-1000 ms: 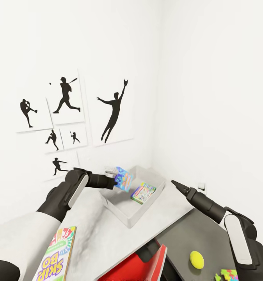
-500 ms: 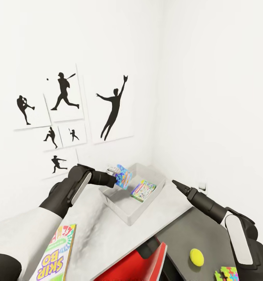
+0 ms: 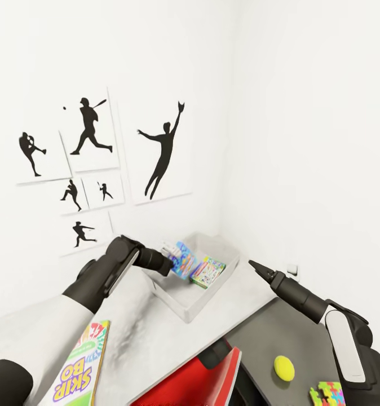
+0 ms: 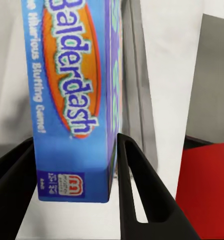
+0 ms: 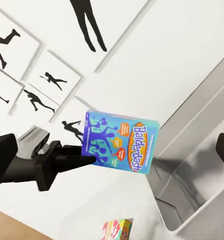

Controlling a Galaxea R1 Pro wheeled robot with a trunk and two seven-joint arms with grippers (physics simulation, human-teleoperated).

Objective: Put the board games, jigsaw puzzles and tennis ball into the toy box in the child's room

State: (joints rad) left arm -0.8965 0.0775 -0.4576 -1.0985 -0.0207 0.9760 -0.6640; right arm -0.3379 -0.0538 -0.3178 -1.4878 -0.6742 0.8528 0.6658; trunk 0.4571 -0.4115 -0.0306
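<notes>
Two black fingers of left tool clamped on blue Balderdash game box, one on each flat face, box on edge. Held over near-left corner of toy box, above its rim; bottom edge hidden behind tray wall in head view, so touching the tray floor or not: cannot tell. Green-bordered game box already lying inside tray, just beside the blue one, its top face in view. Right tool hovering off the tray's right side, over table, empty; fingers wide open, tips far apart. SKIP BO box flat on table near left, lower end cut off by frame. Tennis ball on dark side unit, well apart from tray. Jigsaw puzzle near the ball, half out of frame, behind right forearm. Red chair below table edge, mostly cropped. Baseball silhouettes on wall behind.
</notes>
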